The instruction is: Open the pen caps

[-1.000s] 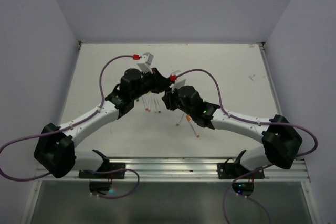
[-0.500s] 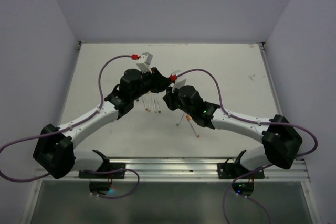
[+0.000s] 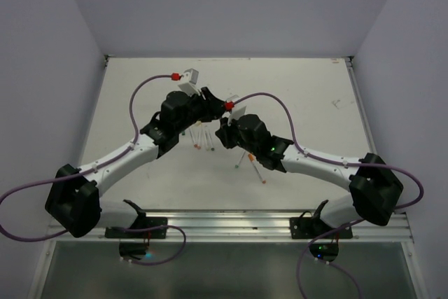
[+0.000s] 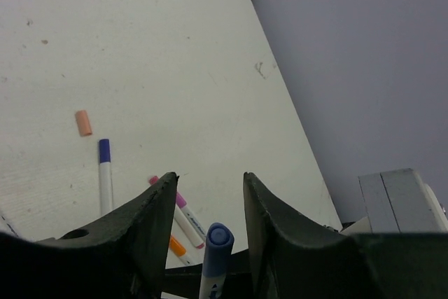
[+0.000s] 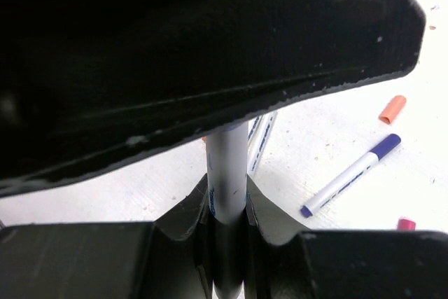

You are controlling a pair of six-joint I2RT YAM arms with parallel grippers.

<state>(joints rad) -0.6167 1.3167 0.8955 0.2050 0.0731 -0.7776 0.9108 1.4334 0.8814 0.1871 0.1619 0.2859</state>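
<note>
Cap (image 4: pixel 218 238) — blue, judged still on the pen (image 5: pixel 226 166) clamped in the right gripper (image 5: pixel 227 204). Left gripper (image 4: pixel 208 181) stands parted around it, nothing gripped — closure and a straight pull are required.

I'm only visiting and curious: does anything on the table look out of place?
Only a small orange cap lying loose on the white table, apart from the scattered pens. Nothing looks spilled or broken.

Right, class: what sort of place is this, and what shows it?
Likely a robotics lab test cell: left arm and right arm bolted to a white table, plain walls around it, marker pens scattered for practice.
</note>
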